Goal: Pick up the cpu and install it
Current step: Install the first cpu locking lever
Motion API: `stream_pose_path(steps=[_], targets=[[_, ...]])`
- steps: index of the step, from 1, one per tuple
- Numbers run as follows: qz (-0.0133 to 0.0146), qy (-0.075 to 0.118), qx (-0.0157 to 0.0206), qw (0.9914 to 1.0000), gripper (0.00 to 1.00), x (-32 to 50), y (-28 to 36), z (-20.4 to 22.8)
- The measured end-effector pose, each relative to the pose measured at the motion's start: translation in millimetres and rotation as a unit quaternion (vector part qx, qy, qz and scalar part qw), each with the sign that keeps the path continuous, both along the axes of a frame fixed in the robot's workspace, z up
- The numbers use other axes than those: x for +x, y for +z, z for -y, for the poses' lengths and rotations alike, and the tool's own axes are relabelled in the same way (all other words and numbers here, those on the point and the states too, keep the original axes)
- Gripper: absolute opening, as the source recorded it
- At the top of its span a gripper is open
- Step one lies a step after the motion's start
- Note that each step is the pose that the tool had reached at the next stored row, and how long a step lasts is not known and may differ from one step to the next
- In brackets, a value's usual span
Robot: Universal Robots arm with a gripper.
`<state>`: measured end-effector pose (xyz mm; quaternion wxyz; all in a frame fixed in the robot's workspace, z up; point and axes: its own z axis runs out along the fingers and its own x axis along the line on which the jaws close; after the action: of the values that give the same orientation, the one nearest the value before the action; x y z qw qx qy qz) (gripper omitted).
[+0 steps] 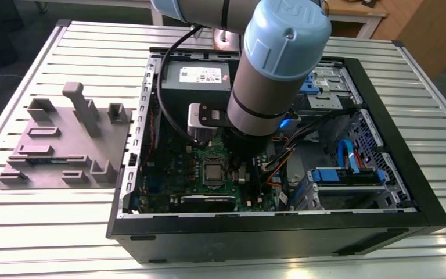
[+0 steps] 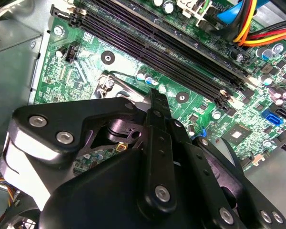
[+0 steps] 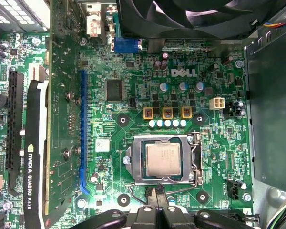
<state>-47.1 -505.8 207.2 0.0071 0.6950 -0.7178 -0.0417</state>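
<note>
Your cpu [image 3: 163, 158] sits in socket [image 3: 133, 177] on motherboard [image 3: 133, 71], inside open case [image 1: 409, 218] on counter [image 1: 37, 226]. Gripper [image 3: 157, 196] at socket's 6 o'clock edge, holding nothing; fingers' state: closed.

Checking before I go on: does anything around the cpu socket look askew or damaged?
Nothing stands out. In the first wrist view the cpu lies flat and square inside the socket frame, and the motherboard around it shows no damage.
</note>
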Motion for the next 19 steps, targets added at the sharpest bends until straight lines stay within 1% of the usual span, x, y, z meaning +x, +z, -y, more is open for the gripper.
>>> stream_pose_path(steps=[9,12,15,17,19], targets=[[0.0001,0.000,0.0001,1.00000,0.10,0.0,-1.1,0.0],[0.0000,0.000,0.0000,1.00000,0.10,0.0,-5.8,0.2],[0.0000,0.000,0.0000,1.00000,0.10,-0.1,-8.5,1.3],[0.0000,0.000,0.0001,1.00000,0.10,-0.1,-8.9,2.8],[0.0000,0.000,-0.0006,1.00000,0.10,-0.3,-8.8,4.1]])
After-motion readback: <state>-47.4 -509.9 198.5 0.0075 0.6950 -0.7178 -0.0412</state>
